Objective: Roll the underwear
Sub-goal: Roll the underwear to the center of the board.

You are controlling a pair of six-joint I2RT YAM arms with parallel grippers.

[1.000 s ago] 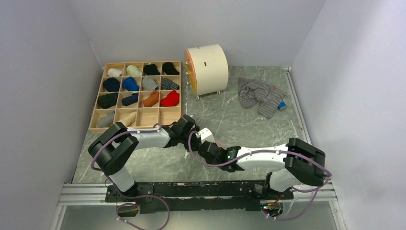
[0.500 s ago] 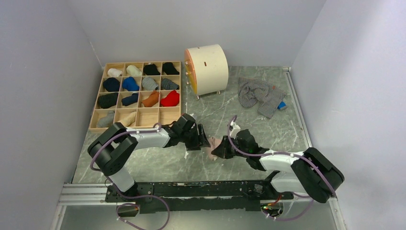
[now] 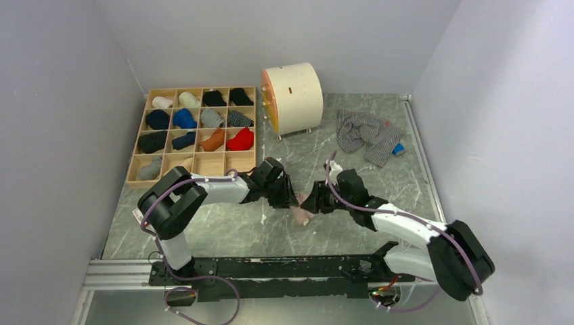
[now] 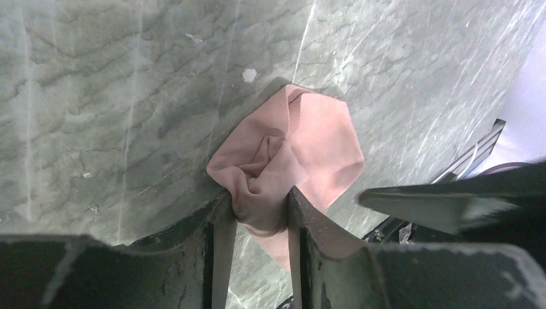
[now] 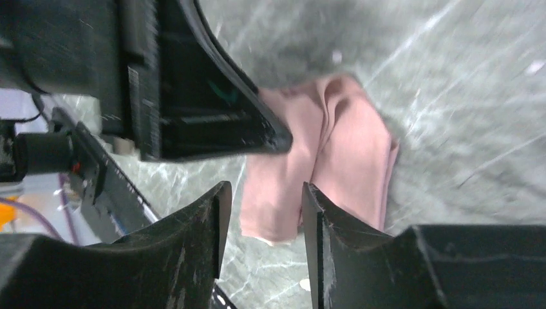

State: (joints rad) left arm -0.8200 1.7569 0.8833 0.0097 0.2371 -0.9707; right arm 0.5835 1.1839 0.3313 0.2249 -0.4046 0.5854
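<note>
I count two garments. My left claw (image 4: 257, 201) is pinched tight on the pink underwear (image 4: 308, 138) mid-table. My right claw (image 5: 261, 193) hangs part-open over it, gripping nothing. The striped underwear (image 3: 365, 135) lies at two o'clock.

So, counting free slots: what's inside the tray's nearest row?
Grey roll and beige roll in the left two slots; right two look empty, near edge hidden by the left arm.
</note>
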